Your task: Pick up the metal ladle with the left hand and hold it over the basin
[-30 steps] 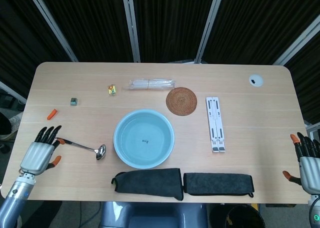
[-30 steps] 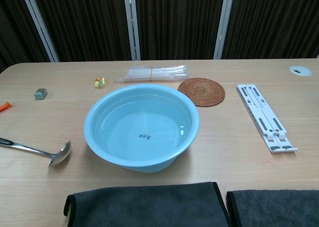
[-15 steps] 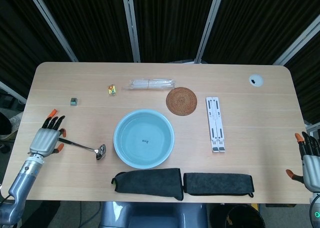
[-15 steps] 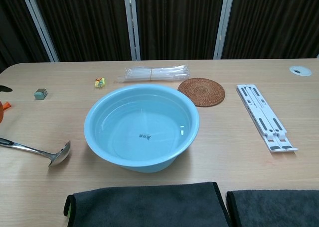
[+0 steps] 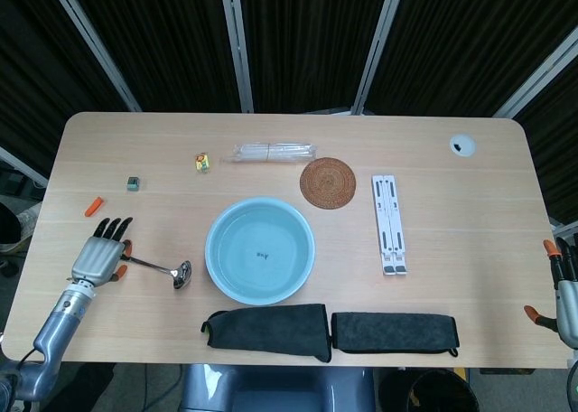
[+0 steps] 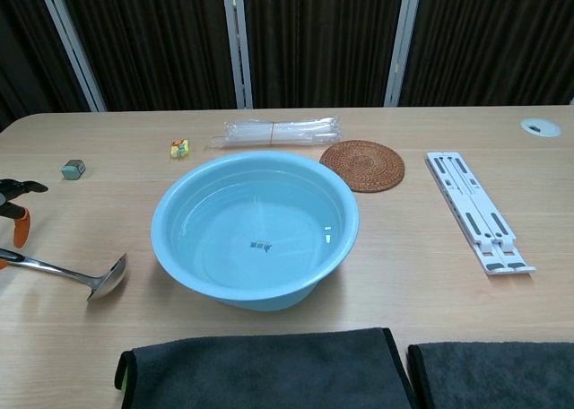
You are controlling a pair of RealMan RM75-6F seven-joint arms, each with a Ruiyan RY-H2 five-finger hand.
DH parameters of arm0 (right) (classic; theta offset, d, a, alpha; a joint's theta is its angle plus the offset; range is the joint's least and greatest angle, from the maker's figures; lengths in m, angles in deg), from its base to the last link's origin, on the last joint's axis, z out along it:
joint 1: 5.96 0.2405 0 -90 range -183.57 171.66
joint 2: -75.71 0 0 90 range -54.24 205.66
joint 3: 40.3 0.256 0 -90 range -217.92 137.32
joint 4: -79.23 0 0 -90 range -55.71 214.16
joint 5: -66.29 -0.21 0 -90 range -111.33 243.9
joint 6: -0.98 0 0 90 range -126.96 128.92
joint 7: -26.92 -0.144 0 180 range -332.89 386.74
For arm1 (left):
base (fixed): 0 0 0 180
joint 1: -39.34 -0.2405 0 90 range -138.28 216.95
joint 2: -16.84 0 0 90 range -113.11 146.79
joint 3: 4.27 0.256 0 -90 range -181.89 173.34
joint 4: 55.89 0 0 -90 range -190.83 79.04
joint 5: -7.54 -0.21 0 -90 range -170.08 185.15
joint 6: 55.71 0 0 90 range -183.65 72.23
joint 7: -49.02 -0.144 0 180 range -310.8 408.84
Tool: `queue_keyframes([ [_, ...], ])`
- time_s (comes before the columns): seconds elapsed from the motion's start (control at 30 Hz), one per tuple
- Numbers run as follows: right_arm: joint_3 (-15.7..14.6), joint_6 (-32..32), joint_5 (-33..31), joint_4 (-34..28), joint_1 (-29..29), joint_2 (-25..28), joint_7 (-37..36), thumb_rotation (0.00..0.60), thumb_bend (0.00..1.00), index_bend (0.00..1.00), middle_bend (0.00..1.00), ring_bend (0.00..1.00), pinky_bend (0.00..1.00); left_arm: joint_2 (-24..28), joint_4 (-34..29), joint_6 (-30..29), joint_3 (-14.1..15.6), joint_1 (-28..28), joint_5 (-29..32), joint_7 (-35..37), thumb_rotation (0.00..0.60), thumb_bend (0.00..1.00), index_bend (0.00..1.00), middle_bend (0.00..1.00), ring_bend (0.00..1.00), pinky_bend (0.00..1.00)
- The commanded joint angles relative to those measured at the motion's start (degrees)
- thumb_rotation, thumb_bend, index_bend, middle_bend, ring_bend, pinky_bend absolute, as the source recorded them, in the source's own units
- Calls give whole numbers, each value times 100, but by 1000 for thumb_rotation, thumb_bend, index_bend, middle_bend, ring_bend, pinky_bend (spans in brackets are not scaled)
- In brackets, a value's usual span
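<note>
The metal ladle (image 5: 163, 270) lies flat on the table left of the light blue basin (image 5: 217, 233), its bowl toward the basin; the chest view shows the ladle (image 6: 72, 271) and the basin (image 6: 170, 212) too. My left hand (image 5: 99, 257) hovers over the far end of the handle, fingers spread and pointing away from me, holding nothing. Only its fingertips (image 6: 16, 213) reach the left edge of the chest view. My right hand (image 5: 564, 285) sits open past the table's right edge.
Two dark cloths (image 5: 269, 329) (image 5: 394, 332) lie along the front edge. Right of the basin is a white folding stand, and behind the basin are a woven coaster (image 5: 328, 182), a clear plastic packet (image 5: 272, 151), a small yellow item (image 5: 202, 163), a grey cube (image 5: 133, 183) and an orange piece (image 5: 93, 205).
My left hand has moved right and forward along the table to the ladle's handle end. The right hand has drifted further off the right edge. The ladle has not moved.
</note>
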Motion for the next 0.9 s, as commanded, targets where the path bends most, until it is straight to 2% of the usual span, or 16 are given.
queue_keyframes([
  [0.03,-2,-1,-1,6,-3,-4,3,600,0,0,0,0,0,-2,30,-5,55,-19,-22,-11,600,327,469,0,0,0],
  [0.4,-3,23,-15,18,11,-39,84,600,0,0,0,0,0,-186,478,55,76,7,-8,93,600,349,475,0,0,0],
  [0.7,36,134,-152,84,63,-104,197,600,0,0,0,0,0,-645,1377,78,99,125,-173,612,600,350,457,0,0,0],
  [0.9,47,128,-173,95,60,-106,196,600,0,0,0,0,0,-812,1666,175,151,170,-236,758,600,351,458,0,0,0],
])
